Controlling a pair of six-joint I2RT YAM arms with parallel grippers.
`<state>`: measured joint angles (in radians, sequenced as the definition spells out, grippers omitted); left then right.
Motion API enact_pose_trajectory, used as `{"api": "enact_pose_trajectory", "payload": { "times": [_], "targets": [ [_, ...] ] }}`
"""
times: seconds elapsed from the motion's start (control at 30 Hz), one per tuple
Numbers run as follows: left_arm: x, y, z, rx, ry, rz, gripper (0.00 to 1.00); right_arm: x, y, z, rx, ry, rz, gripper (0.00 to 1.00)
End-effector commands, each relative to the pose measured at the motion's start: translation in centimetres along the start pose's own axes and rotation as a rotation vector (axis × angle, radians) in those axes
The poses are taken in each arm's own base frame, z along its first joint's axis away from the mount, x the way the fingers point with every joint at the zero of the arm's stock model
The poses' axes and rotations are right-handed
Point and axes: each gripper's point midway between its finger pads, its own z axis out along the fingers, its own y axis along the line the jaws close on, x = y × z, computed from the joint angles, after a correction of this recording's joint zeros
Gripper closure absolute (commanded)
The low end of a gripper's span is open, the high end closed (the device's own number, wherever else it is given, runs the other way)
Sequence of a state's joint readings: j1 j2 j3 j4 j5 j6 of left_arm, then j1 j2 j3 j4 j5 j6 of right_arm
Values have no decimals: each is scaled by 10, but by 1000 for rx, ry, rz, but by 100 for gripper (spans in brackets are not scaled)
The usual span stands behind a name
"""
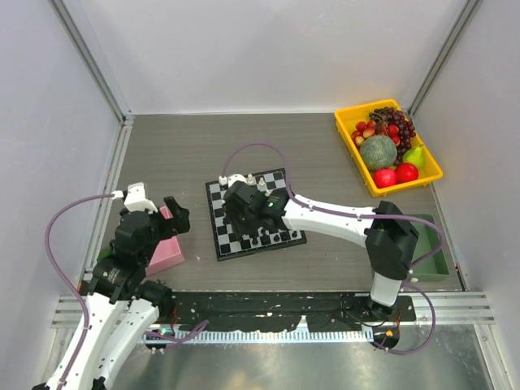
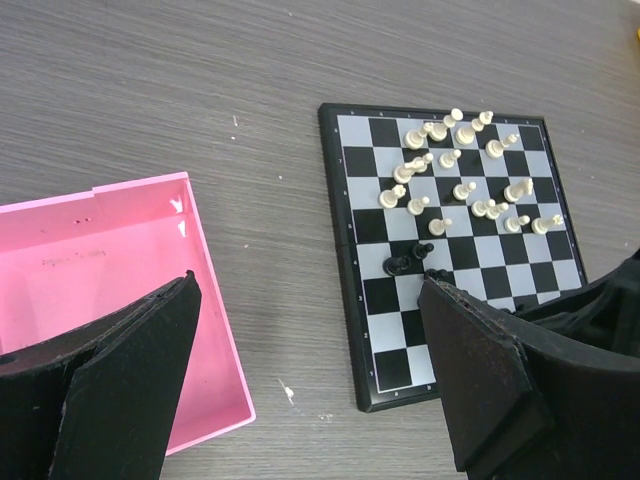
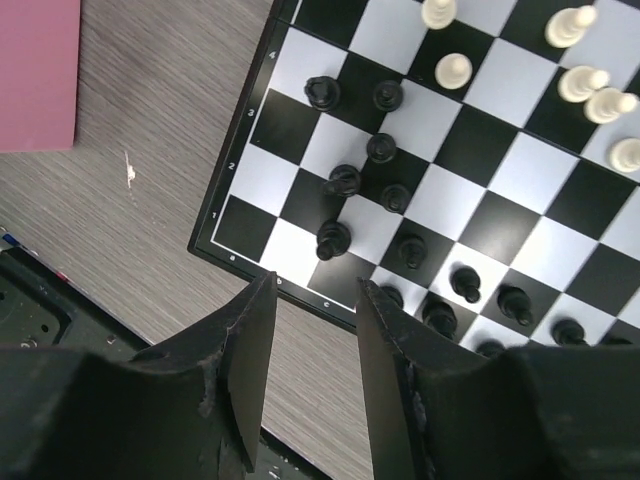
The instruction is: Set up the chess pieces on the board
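The checkered board lies at the middle of the table. White pieces crowd its far rows, some out of line. Black pieces stand loosely on the near rows, several bunched near the left corner. My right gripper hovers over the board. In the right wrist view it is open and empty above the board's near edge. My left gripper is wide open and empty, above the bare table between the pink box and the board.
A yellow tray of fruit stands at the back right. A green bin sits right of the right arm. The pink box lies left of the board. A black rail runs along the near edge.
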<state>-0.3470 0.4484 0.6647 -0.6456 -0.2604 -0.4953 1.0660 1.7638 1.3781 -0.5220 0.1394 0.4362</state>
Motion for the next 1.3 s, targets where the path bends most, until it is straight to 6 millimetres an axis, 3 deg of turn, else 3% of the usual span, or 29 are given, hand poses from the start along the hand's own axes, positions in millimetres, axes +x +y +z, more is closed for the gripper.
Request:
{"api": "enact_pose_trajectory", "payload": {
  "times": [0.0, 0.33, 0.47, 1.2, 1.27],
  "targets": [
    [-8, 7, -2, -36, -50, -22, 0, -6, 16, 8, -17, -1, -3, 56],
    [-5, 3, 1, -24, -13, 12, 0, 3, 17, 29, 7, 53, -6, 58],
    [-3, 1, 3, -17, 5, 22, 1, 7, 17, 34, 13, 71, -7, 63],
    [6, -5, 10, 4, 59, 46, 1, 14, 16, 39, 25, 96, -32, 73],
    [6, -4, 9, 3, 61, 46, 1, 14, 16, 40, 25, 98, -32, 77]
  ]
}}
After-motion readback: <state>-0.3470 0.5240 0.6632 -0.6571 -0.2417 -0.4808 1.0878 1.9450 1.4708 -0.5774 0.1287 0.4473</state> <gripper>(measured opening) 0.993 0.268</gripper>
